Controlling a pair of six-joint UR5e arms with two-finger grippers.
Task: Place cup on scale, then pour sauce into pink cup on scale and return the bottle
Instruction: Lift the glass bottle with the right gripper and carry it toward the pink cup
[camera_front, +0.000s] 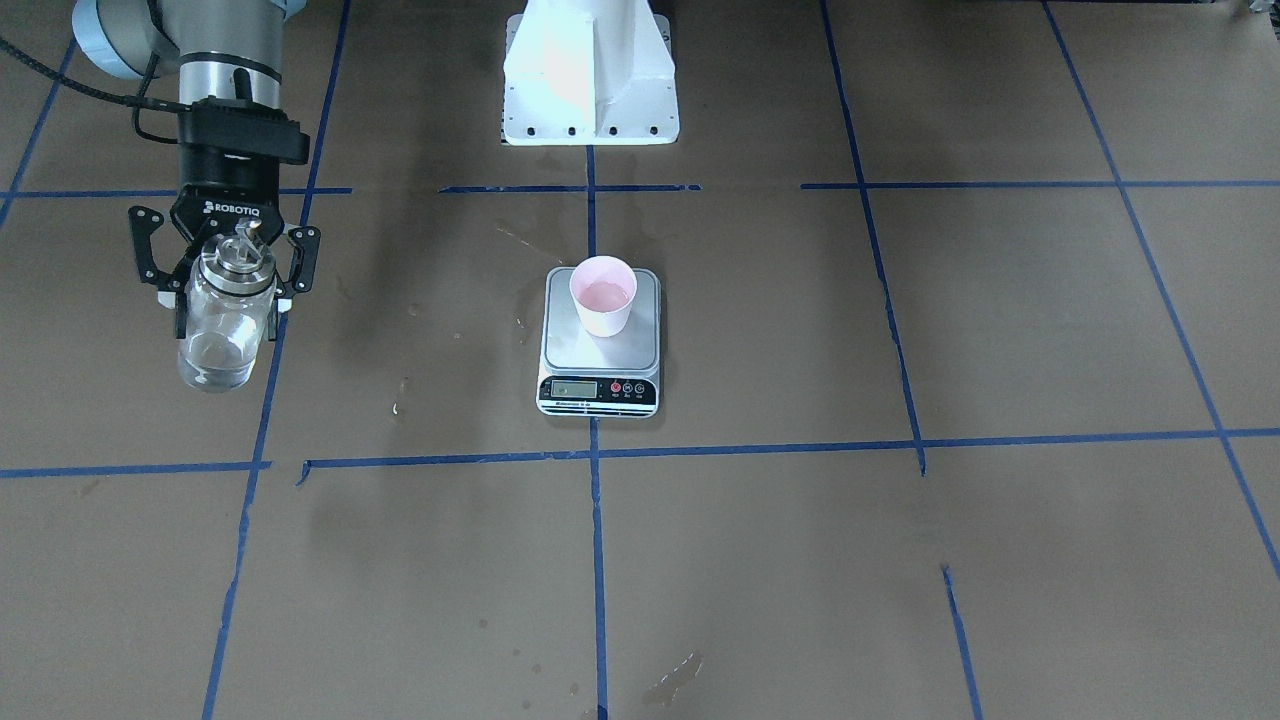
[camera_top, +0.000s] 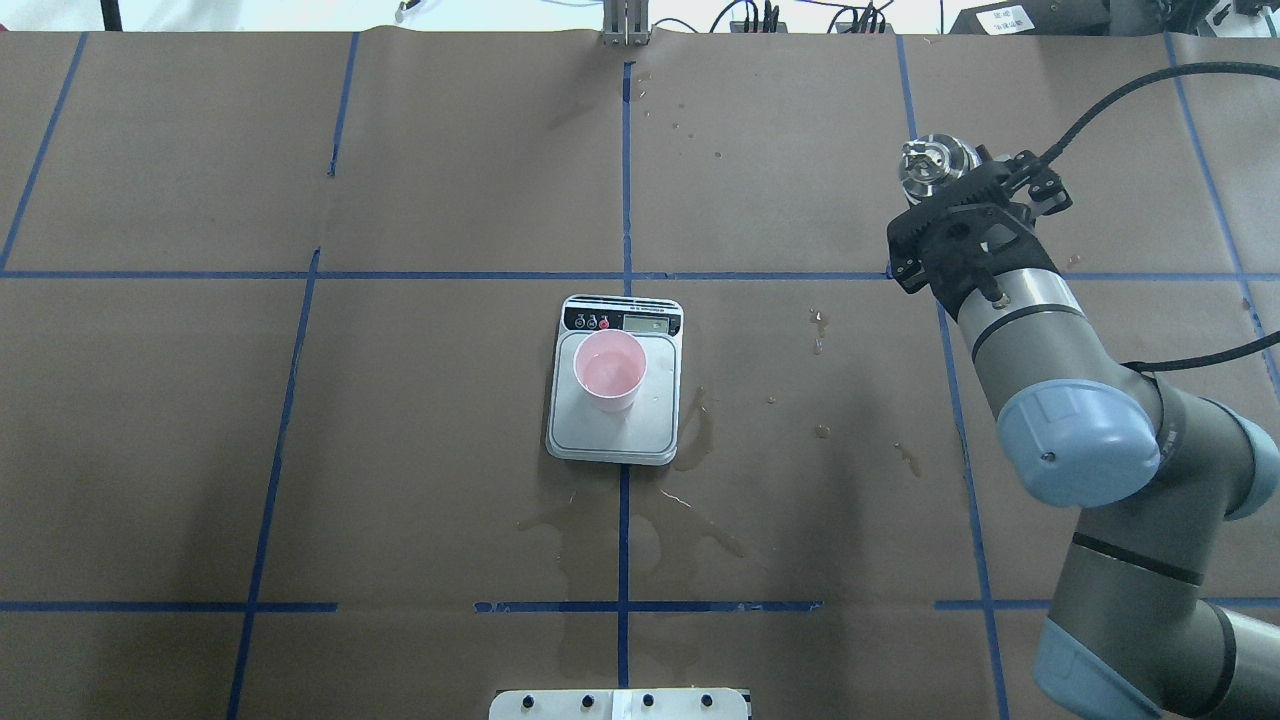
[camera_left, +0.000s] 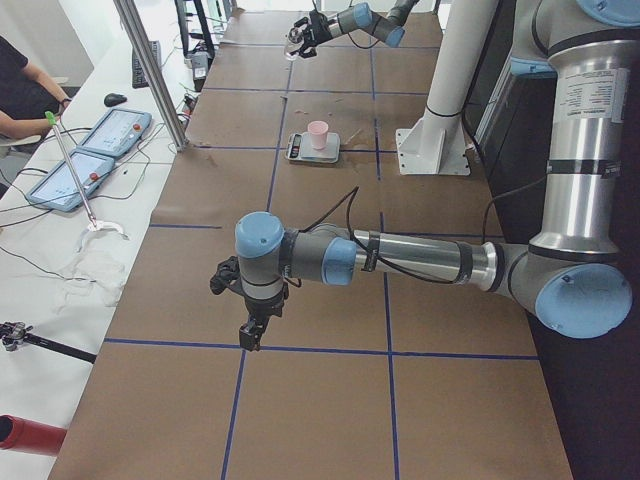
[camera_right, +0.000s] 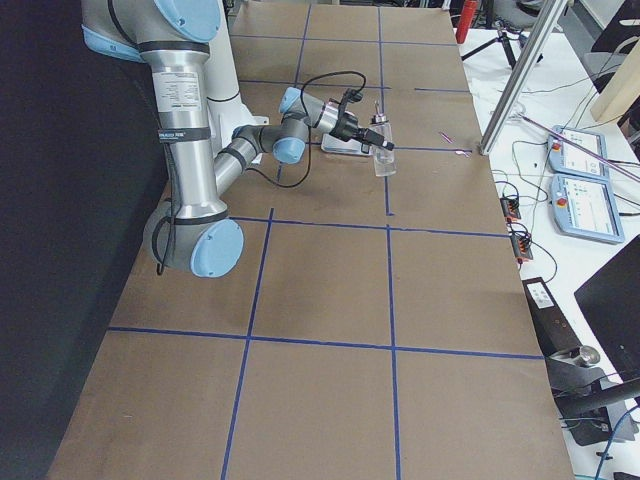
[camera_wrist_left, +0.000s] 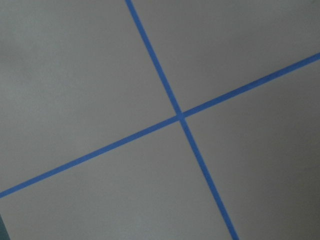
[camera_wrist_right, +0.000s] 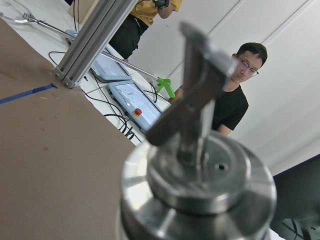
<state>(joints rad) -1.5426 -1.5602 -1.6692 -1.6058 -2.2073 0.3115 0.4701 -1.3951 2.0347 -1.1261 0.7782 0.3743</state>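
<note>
The pale pink cup (camera_front: 603, 297) stands upright on the scale (camera_front: 568, 345) at the table's middle; the overhead view shows the cup (camera_top: 610, 368) toward the display end of the platform (camera_top: 620, 435). Far off to the robot's right, my right gripper (camera_front: 226, 300) is shut on the clear bottle (camera_front: 222, 335), which is upright with its base well above the paper. Its silver collar and spout (camera_wrist_right: 200, 180) fill the right wrist view. My left gripper (camera_left: 252, 335) hangs over bare paper; it is open.
The white robot base (camera_front: 590, 80) stands behind the scale. Wet stains (camera_top: 695, 430) mark the paper beside the scale and toward the robot. Along the far table edge are an aluminium post (camera_left: 150, 70), tablets (camera_left: 110, 130) and a seated person (camera_wrist_right: 235, 100).
</note>
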